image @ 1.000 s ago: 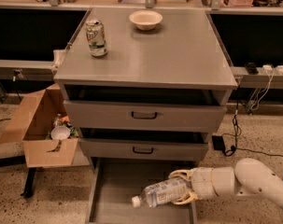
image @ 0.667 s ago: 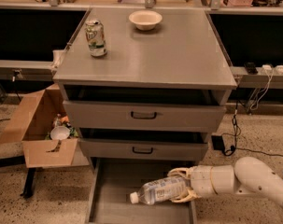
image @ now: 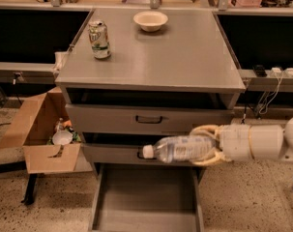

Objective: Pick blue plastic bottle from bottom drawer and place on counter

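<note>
We see the gripper (image: pixel 202 147) at the right front of the grey metal cabinet, level with the middle drawer (image: pixel 112 153). Its two pale yellowish fingers (image: pixel 207 129) are clamped above and below the small clear plastic bottle with a white cap and bluish label (image: pixel 180 149). The bottle lies horizontal, cap pointing left. It hangs in the air over the open, plain grey bottom drawer (image: pixel 136 197) and just in front of the middle drawer's face.

We judge the pick done and the lift to the broad flat grey counter (image: pixel 184 62) not yet made. The grip sits at the bottle's base end, so most of its length sticks out unsupported. The thin plastic could pivot or slip between the fingers if the arm swings quickly.

The drawers stick out past the counter's front lip, so a straight rise this close to the cabinet could knock the cap end against the top drawer (image: pixel 146 119). We would want the bottle drawn outward first.

Set down on its side, it may roll. The green-and-white soda can (image: pixel 99 39) stands at the counter's back left and the pale round bowl at its back centre, so the bare right half looks the safer landing place.
</note>
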`<state>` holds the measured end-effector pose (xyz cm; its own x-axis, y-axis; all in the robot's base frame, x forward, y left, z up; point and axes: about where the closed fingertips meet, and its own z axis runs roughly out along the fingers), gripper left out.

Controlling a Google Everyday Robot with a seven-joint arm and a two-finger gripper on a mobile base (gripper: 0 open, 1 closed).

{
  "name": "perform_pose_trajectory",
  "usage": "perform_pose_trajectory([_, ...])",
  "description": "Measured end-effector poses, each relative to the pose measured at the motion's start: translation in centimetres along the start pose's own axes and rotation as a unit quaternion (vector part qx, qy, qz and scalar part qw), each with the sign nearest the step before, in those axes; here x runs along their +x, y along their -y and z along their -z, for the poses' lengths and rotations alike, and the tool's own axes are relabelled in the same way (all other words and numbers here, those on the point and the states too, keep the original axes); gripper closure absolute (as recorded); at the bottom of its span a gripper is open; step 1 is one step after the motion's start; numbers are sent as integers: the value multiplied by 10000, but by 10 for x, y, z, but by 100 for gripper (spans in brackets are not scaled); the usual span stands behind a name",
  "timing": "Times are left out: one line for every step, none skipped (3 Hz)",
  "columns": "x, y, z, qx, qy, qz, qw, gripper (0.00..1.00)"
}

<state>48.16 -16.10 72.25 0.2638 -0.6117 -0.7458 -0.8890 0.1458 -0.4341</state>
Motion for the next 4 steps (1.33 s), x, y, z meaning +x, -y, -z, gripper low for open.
perform_pose_trajectory([-26,49,30,246,-54,37,9997,100])
perform_pose_trajectory([-28,57,34,323,-52,62,9994,100])
perform_pose_trajectory([-33,61,35,368,-21,-82,9993,100])
perform_pose_trajectory([-32,92,37,339,52,-419,9985,100])
